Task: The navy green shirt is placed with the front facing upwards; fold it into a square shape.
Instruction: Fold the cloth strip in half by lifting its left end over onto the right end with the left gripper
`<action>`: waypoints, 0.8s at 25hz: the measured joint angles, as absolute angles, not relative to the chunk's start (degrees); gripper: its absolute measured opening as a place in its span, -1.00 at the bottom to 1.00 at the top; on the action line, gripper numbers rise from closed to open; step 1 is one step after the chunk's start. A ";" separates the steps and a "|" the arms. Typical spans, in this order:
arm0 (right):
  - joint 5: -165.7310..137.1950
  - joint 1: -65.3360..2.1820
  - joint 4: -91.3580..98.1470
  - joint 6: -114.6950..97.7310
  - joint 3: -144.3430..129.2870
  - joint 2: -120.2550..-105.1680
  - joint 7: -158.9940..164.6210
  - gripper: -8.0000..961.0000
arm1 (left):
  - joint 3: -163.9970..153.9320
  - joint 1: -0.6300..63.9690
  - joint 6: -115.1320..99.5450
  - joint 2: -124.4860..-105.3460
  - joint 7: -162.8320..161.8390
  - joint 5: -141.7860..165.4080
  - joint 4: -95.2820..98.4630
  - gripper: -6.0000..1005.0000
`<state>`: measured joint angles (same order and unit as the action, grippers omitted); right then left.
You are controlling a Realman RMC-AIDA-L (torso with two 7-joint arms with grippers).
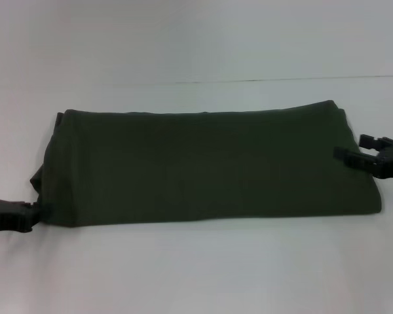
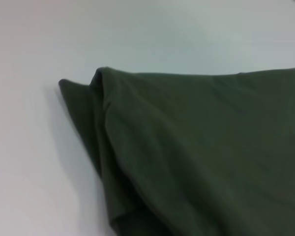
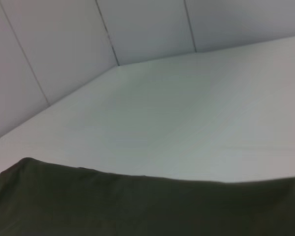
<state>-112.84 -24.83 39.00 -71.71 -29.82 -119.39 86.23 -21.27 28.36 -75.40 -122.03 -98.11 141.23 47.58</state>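
Note:
The navy green shirt [image 1: 203, 167] lies folded into a long band across the white table, with plain cloth facing up and no print showing. My left gripper [image 1: 31, 210] is low at the band's near left corner, touching the cloth edge. My right gripper [image 1: 351, 146] stands open at the band's right end, one fingertip [image 1: 340, 154] overlapping the cloth. The left wrist view shows the layered folds of the shirt [image 2: 196, 147] at one end. In the right wrist view only a strip of shirt [image 3: 137, 206] shows.
The white table [image 1: 196, 275] extends on all sides of the shirt. A thin seam line [image 1: 281, 80] runs across the table behind it. Pale wall panels [image 3: 64, 44] rise at the table's far edge in the right wrist view.

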 joint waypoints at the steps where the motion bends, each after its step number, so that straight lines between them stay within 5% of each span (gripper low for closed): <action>1: -112.89 -24.41 39.13 -71.87 -29.81 -119.20 86.57 0.74 | -21.27 28.44 -75.58 -122.02 -98.07 141.02 47.64 -0.81; 11: -118.44 -19.22 40.10 -74.17 -29.82 -116.32 90.15 0.74 | -21.27 28.61 -77.56 -122.14 -98.00 135.23 47.81 -0.88; 20: -120.97 -17.89 42.02 -76.19 -29.78 -115.31 92.08 0.74 | -21.28 28.53 -78.78 -122.19 -98.00 133.15 47.91 -0.87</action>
